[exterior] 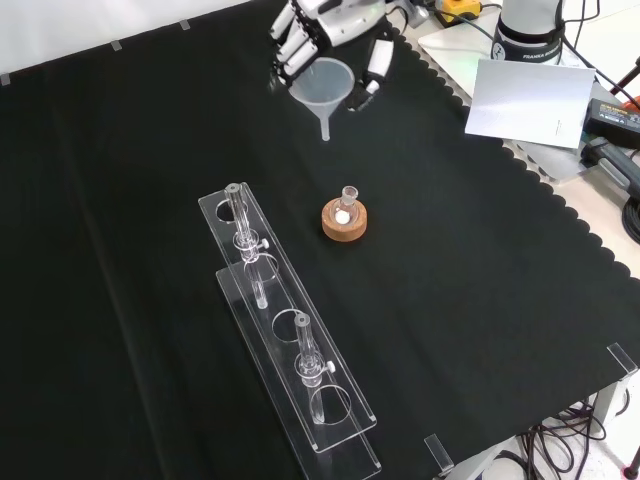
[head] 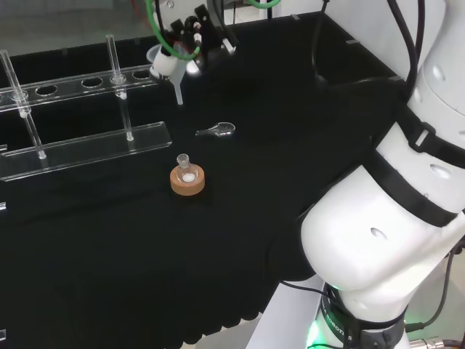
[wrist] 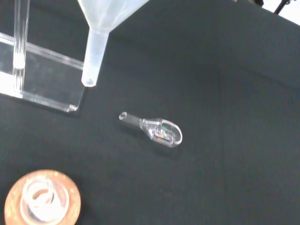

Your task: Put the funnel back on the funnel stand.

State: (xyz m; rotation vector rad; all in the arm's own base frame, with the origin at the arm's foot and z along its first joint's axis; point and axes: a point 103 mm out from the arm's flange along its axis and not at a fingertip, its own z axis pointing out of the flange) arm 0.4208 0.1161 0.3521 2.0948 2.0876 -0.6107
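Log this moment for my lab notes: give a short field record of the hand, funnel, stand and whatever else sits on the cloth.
hand: fingers curled round the funnel's rim, held above the cloth
funnel: upright, spout down, off the stand
funnel stand: clear acrylic, its holes unfilled
cork ring: carries a small glass flask
small clear flask: lying on its side on the black cloth

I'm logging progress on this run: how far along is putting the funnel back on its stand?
Done: the hand is curled round the funnel and holds it clear of the cloth, spout down. In hand: carrying it, near the end of the clear funnel stand in the head view. Left: seating it in one of the stand's holes and letting go.
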